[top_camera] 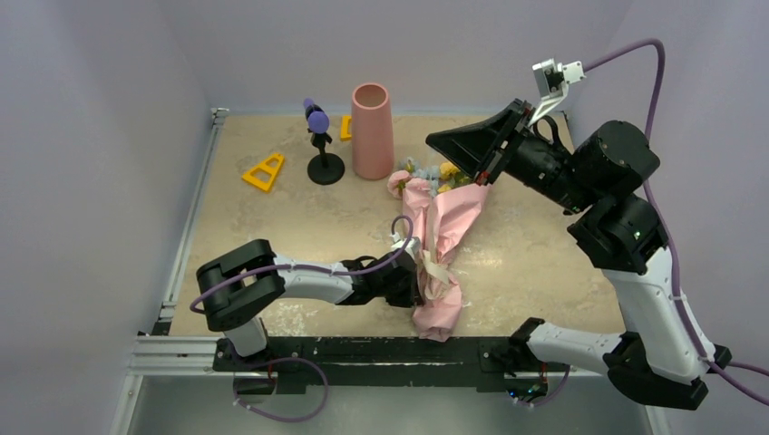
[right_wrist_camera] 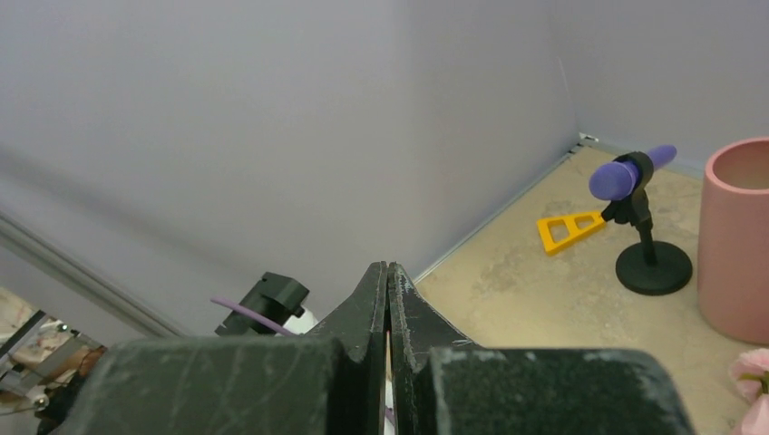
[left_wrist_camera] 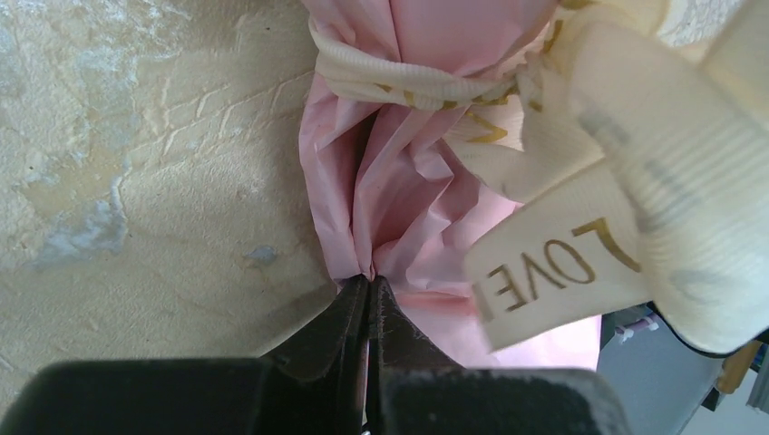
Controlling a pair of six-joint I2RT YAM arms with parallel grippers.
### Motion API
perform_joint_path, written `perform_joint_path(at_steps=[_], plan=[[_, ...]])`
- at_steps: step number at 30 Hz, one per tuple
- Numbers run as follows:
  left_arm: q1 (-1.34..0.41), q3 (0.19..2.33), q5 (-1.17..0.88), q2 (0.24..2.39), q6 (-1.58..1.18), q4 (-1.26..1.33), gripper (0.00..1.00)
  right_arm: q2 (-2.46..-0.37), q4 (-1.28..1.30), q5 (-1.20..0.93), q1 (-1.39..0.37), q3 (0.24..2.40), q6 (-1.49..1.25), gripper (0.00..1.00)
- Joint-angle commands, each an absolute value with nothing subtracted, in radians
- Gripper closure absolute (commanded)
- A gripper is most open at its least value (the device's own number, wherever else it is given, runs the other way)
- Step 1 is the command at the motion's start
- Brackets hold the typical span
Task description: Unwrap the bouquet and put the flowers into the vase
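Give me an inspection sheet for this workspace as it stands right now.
Surface: beige mottled table, worn patches.
Job's things: bouquet lying flat, paper wrap and cream ribbon on it; vase upright, no flowers in it.
Clutter: black stand with purple top; two yellow triangles.
Grippers: left gripper shut on paper wrap near the ribbon; right gripper shut, empty, raised.
Cables: purple cables along both arms.
Surroundings: pale walls; metal rail at table edge.
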State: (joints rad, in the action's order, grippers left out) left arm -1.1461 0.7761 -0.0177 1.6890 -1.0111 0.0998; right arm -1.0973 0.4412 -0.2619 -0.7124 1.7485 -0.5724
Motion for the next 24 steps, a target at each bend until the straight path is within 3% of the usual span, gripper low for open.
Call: perform_joint_path(at_steps=[1, 17, 21, 24], plan=[[-1.152, 0.776, -0.020, 1.732, -0.992, 0.035, 0.94, -1.103, 0.379, -0.334, -0.717, 1.801, -0.590, 1.00], [-1.152, 0.782, -0.034, 1.723, -0.985, 0.031, 0.92, -1.113, 0.227, -0.514, -0.716, 1.824, -0.706, 1.00], [-1.151, 0.785, -0.027, 1.680, -0.977, 0.011, 0.83, -1.107, 0.255, -0.485, -0.717, 1.790, -0.683, 1.00], [-1.150, 0.795, -0.008, 1.618, -0.962, -0.060, 0.69, -1.092, 0.282, -0.455, -0.716, 1.741, -0.656, 1.00]])
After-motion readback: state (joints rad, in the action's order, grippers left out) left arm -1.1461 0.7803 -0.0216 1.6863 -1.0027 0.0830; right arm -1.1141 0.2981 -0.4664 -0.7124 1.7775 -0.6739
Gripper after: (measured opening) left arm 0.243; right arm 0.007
